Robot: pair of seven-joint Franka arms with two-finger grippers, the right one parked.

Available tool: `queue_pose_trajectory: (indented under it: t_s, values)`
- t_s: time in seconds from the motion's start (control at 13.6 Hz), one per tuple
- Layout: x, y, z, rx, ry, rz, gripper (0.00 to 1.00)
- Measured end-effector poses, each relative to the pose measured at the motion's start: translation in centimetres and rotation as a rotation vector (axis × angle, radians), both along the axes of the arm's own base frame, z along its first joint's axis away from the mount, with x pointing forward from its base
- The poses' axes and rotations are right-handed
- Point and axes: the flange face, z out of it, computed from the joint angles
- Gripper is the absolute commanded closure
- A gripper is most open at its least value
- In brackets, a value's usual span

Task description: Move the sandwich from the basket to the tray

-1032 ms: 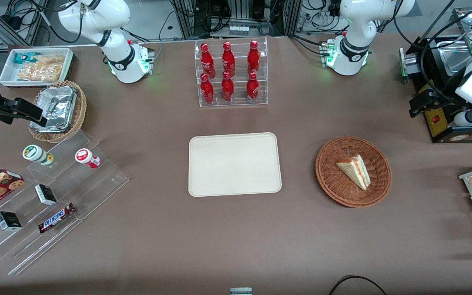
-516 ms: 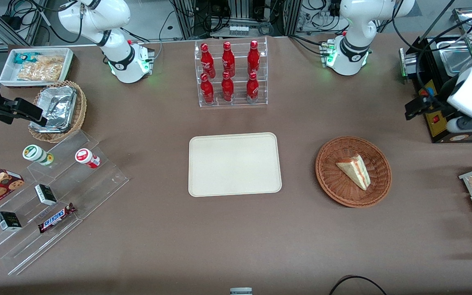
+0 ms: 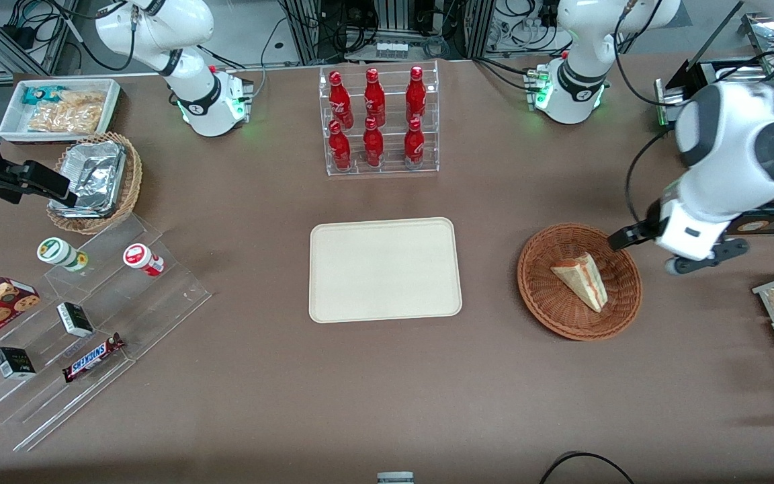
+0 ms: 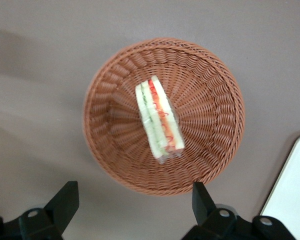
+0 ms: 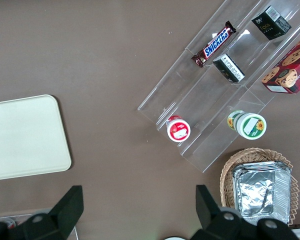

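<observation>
Hand (image 4: 132,205) open above basket (image 4: 210,150), sandwich (image 4: 159,120) below, untouched

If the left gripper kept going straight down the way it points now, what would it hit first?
Probably the basket rim nearest the gripper, or bare table just outside it; the sandwich lies further in. The open gripper is above, so depth is uncertain.

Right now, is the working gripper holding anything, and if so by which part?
Nothing. The gripper is open above the basket, and the sandwich lies untouched inside it.
</observation>
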Motion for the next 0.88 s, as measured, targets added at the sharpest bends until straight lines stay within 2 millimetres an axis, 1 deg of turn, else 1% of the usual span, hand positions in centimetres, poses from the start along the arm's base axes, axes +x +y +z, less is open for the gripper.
queue_pose_trajectory:
  t_s: [0.15, 0.29, 0.44, 0.66, 0.88]
  values:
    - [-1.1, -1.6, -3.2, -0.001, -0.027, 0.065, 0.0]
    - [-2.1, -2.4, -6.2, -0.006, -0.049, 0.135, 0.0]
    - [-2.2, -2.9, -8.8, -0.011, -0.046, 0.174, 0.0]
    - [-1.5, -3.1, -11.8, -0.026, -0.051, 0.189, 0.0]
    - [-1.2, -2.9, -13.9, -0.033, -0.047, 0.197, 0.0]
